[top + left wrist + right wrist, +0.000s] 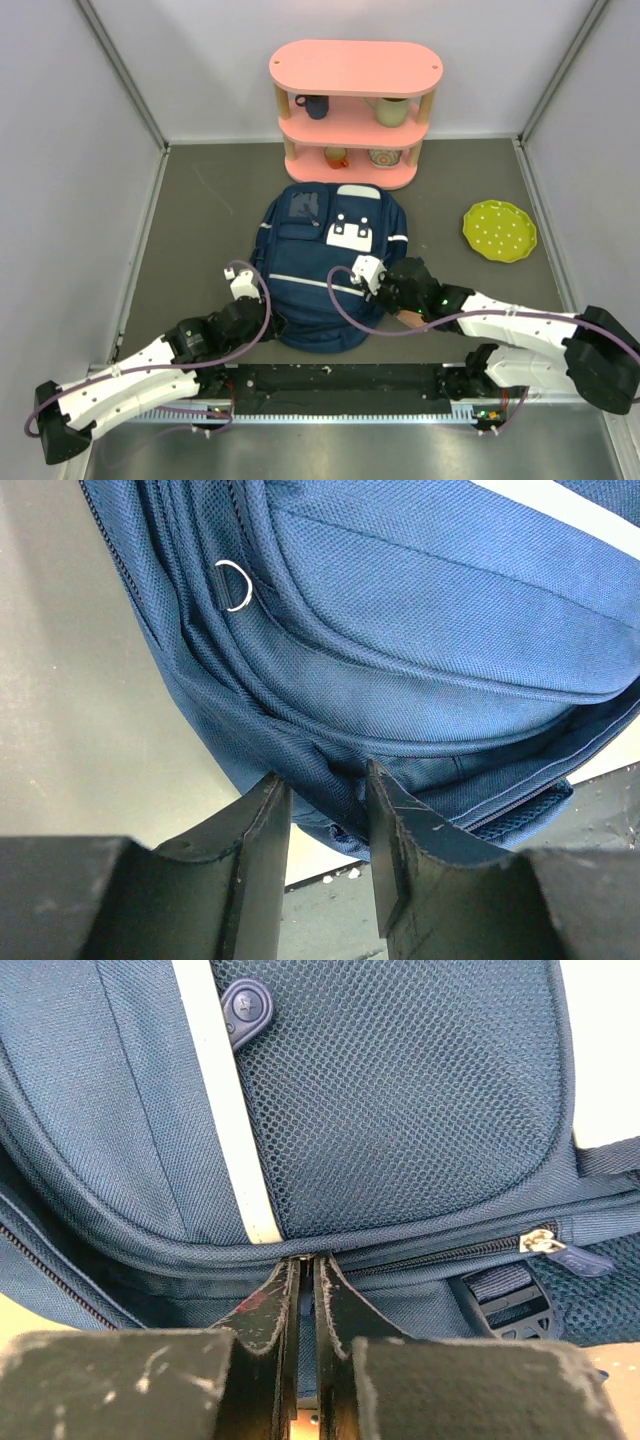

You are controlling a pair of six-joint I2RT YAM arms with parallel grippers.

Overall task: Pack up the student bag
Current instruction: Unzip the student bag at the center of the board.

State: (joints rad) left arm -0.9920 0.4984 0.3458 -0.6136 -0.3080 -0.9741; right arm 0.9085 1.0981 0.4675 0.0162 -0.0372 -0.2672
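Observation:
The student bag [330,255], navy with thin white stripes and a white patch, lies flat in the middle of the table. My left gripper [268,322] is at its near left edge. In the left wrist view the left gripper [324,778] pinches a bunched fold of the bag's fabric [400,660] between its fingertips. My right gripper [388,295] is at the bag's near right side. In the right wrist view the right gripper [308,1262] is closed at the zipper line, just below the mesh pocket [400,1090].
A pink three-tier shelf [355,110] stands behind the bag, with a blue mug [313,105] and a pale green mug [392,110] on its middle tier and small items on its lower tier. A green dotted plate [499,230] lies to the right. Walls enclose the table on three sides.

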